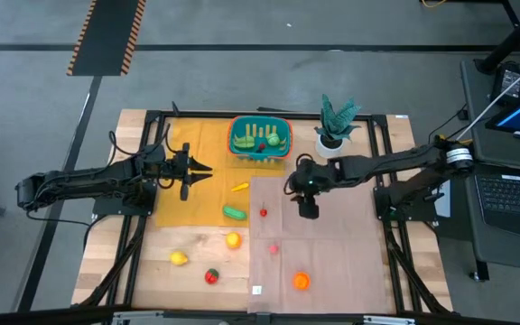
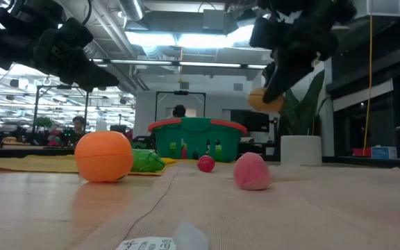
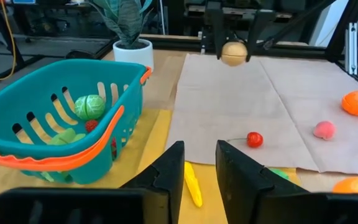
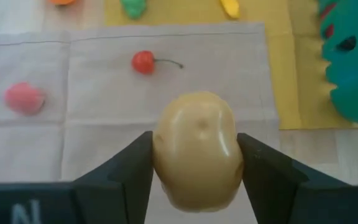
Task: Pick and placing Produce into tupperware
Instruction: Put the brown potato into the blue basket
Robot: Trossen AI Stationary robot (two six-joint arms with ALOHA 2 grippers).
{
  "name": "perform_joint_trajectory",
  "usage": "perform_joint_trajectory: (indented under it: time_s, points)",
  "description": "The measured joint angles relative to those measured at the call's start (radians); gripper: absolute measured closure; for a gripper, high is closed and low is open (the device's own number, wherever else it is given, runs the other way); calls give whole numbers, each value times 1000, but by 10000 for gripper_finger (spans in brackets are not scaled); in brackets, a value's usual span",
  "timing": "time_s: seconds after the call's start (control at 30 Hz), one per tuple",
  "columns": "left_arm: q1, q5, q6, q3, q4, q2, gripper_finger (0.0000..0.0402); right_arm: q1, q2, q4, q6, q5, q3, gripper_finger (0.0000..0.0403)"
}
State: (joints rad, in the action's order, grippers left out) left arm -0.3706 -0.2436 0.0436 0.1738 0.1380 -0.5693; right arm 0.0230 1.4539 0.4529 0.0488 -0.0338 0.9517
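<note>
The teal tupperware with an orange-red rim stands near the table's far edge and holds green and red pieces. My right gripper hovers over the beige mat, just right of the cherry, shut on a tan potato. My left gripper is open and holds nothing, in the air left of the tupperware. Lying loose are a yellow piece, a green one, a pink one, an orange, a lemon and a strawberry. My right gripper pinches the tan potato between its two fingers, one finger on each of its opposite sides. The fingers come from above, pointing down. The potato is lifted clear, well above the mat.
A potted plant in a white pot stands right of the tupperware. A yellow cloth covers the table's left middle, a beige mat the right. A laptop sits beyond the right edge. People show in the room behind.
</note>
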Motion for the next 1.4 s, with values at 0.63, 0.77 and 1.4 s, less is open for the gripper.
perform_joint_trajectory:
  time_s: [0.63,0.77,1.4]
  points:
    - [0,0,38,0,2,0,303,-7,-135,-1017,23,33,-510,197]
    - [0,0,38,0,5,-1,311,-6,-135,-1188,25,74,-594,197]
    - [0,61,45,-32,97,-3,337,-7,-133,-1332,-27,-160,-609,197]
